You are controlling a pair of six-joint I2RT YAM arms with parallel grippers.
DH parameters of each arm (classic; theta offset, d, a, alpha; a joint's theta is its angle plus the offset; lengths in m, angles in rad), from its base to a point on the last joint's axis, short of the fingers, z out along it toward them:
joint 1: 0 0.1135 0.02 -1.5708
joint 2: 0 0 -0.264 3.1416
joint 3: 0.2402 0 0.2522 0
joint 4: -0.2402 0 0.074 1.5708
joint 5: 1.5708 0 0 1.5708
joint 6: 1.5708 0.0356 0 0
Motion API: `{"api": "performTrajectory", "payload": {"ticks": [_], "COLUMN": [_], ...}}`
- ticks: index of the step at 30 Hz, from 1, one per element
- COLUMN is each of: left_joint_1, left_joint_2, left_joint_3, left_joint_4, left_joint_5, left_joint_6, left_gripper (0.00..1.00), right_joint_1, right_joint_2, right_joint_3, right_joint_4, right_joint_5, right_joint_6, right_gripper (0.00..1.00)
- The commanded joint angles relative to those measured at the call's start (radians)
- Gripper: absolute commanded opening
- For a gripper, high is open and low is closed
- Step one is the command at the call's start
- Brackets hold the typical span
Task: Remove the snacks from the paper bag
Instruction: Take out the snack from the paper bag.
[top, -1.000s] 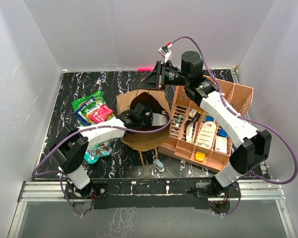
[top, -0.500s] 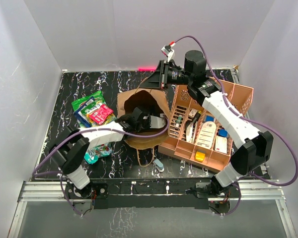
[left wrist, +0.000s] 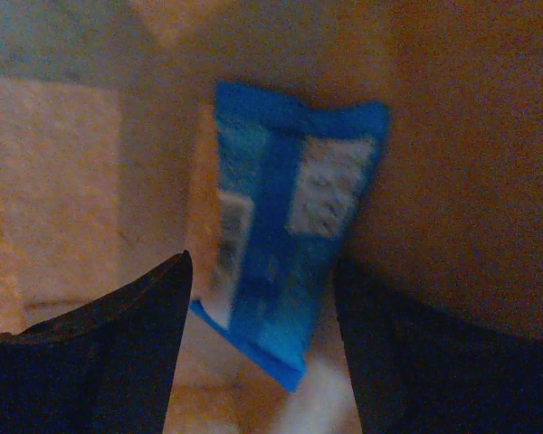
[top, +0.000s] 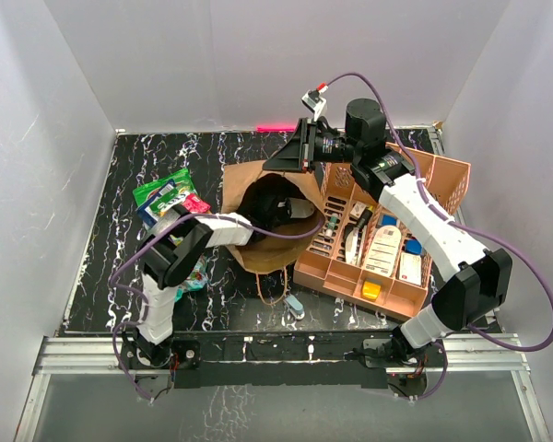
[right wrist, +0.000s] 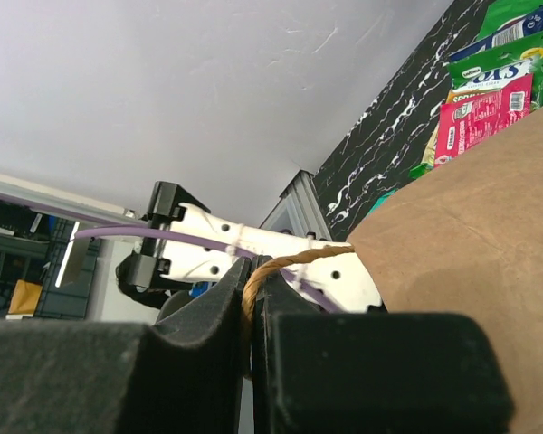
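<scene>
from above: the paper bag (top: 275,261) lies on the black marbled table (top: 120,175) with its dark mouth turned up, just beside the orange tray (top: 387,276) on its right. the left arm (top: 217,227) reaches into that mouth, its tip out of sight inside. the right gripper (top: 290,158) sits at the bag's far rim. a pile of snacks (top: 170,198) – green, pink-red and blue packets – lies on the table to the left of the bag, near it.

left wrist view: inside the bag, brown paper on every side. the left gripper (left wrist: 262,262) has its jaws well apart, and a blue packet (left wrist: 285,226) leans against the bag's wall in the gap between them – whether either finger touches it cannot be told.

right wrist view: the right gripper (right wrist: 251,303) is clamped tight on the bag's twisted paper handle (right wrist: 285,262), which runs out from between its fingers to the brown wall. the snack pile shows at the upper right.
</scene>
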Motion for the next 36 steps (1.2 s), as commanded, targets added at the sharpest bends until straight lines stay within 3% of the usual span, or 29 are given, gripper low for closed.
{"api": "performTrajectory", "payload": {"ticks": [1, 5, 7, 10, 15, 25, 36], "left_joint_1": [0.007, 0.016, 0.019, 0.023, 0.009, -0.083, -0.187], "left_joint_2": [0.082, 0.139, 0.160, 0.169, 0.094, -0.167, -0.449], "left_joint_3": [0.045, 0.072, 0.091, 0.089, 0.043, -0.047, -0.052], "left_joint_4": [0.173, 0.234, 0.212, 0.212, 0.174, -0.109, -0.509], "left_joint_5": [-0.086, -0.116, -0.130, -0.155, -0.160, -0.117, -0.055], "left_joint_6": [0.040, 0.075, 0.081, 0.097, 0.100, 0.003, -0.224], "left_gripper": [0.61, 0.62, 0.53, 0.30, 0.18, 0.13, 0.11], "right_joint_1": [0.001, 0.003, 0.003, 0.003, 0.002, 0.002, -0.003], "right_joint_2": [-0.069, -0.067, -0.073, -0.084, -0.069, 0.039, 0.148], "right_joint_3": [0.022, 0.021, 0.020, 0.019, 0.010, 0.106, 0.240], "right_joint_4": [0.051, 0.048, 0.033, 0.021, -0.003, -0.099, -0.205], "right_joint_5": [-0.042, -0.057, -0.057, -0.046, -0.020, 0.101, 0.231], "right_joint_6": [0.017, 0.020, 0.010, -0.002, -0.056, -0.213, -0.357], "right_gripper": [0.07, 0.07, 0.07, 0.07, 0.07, 0.07, 0.07]}}
